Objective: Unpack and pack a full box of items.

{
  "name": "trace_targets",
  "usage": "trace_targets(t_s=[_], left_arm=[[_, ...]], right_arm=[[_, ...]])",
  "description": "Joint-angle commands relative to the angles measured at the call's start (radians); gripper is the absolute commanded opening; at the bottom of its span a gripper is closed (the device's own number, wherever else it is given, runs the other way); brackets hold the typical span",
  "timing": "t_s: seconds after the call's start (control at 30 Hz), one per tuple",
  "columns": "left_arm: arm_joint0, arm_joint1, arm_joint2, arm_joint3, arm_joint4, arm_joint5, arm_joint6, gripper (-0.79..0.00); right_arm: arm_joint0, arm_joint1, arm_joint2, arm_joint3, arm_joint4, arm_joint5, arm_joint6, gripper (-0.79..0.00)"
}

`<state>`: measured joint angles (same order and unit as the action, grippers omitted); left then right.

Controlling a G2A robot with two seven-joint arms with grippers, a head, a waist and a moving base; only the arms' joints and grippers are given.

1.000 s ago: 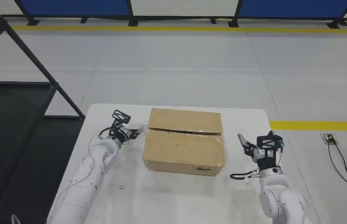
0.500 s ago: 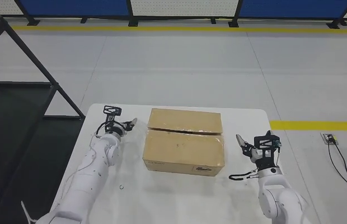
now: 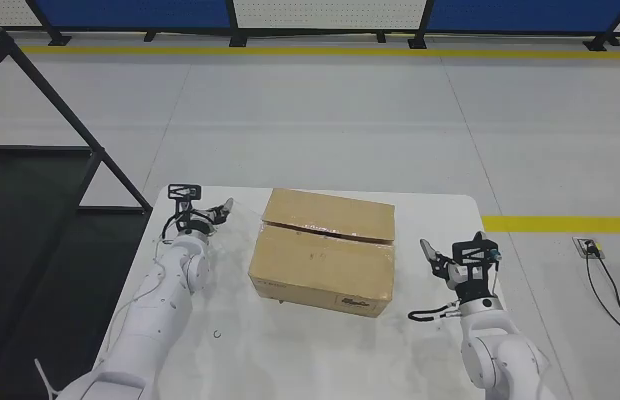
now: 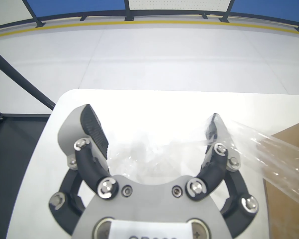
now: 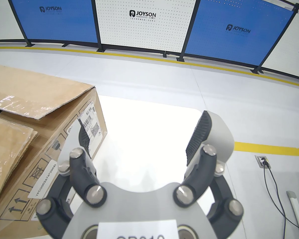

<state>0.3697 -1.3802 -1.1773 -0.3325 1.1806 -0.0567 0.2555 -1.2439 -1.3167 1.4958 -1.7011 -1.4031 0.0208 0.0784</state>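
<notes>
A brown cardboard box (image 3: 325, 255) lies mid-table, its top flaps slightly parted. My left gripper (image 3: 202, 205) hovers near the table's far left corner, apart from the box's left end, jaws open. In the left wrist view, a strip of clear tape (image 4: 264, 145) runs from one fingertip (image 4: 214, 125) of the left gripper (image 4: 151, 115) to the box (image 4: 289, 200), and crumpled film (image 4: 144, 155) lies between the fingers. My right gripper (image 3: 452, 252) stands open beside the box's right end. The right wrist view shows this gripper (image 5: 144, 125) with nothing in it and the box's raised far flap (image 5: 27, 95).
The white table (image 3: 320, 340) has bare room in front of the box and at both ends. A small dark ring (image 3: 218, 334) lies near the front left. A black metal frame (image 3: 50, 200) stands left of the table. A cable (image 3: 600, 280) trails on the floor at right.
My left gripper has moved left and back, away from the box, drawing the tape out. The box has shifted and turned slightly leftward. The right gripper has barely moved.
</notes>
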Motion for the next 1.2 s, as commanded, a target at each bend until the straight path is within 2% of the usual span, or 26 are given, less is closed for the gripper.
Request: trace_targets(t_s=[0.0,0.3,0.53,0.8,1.17], left_arm=[[0.009,0.001,0.001,-0.01,0.007,0.016,0.024,0.0],[0.06,0.013,-0.017,-0.096,0.013,0.075,0.117,0.0],[0.136,0.027,-0.047,-0.231,0.017,0.137,0.167,0.0],[0.234,0.046,-0.108,-0.394,-0.002,0.206,0.143,0.0],[0.293,0.062,-0.178,-0.505,-0.023,0.223,0.084,0.0]], right_arm=[[-0.002,-0.001,-0.004,-0.005,0.005,0.005,-0.009,0.0],[-0.015,-0.004,-0.051,-0.051,-0.034,0.003,-0.006,0.0],[-0.012,-0.006,-0.073,-0.056,-0.052,0.003,0.002,0.0],[-0.012,-0.006,-0.07,-0.051,-0.051,-0.002,0.001,0.0],[-0.021,-0.005,-0.064,-0.058,-0.054,-0.013,0.0,0.0]])
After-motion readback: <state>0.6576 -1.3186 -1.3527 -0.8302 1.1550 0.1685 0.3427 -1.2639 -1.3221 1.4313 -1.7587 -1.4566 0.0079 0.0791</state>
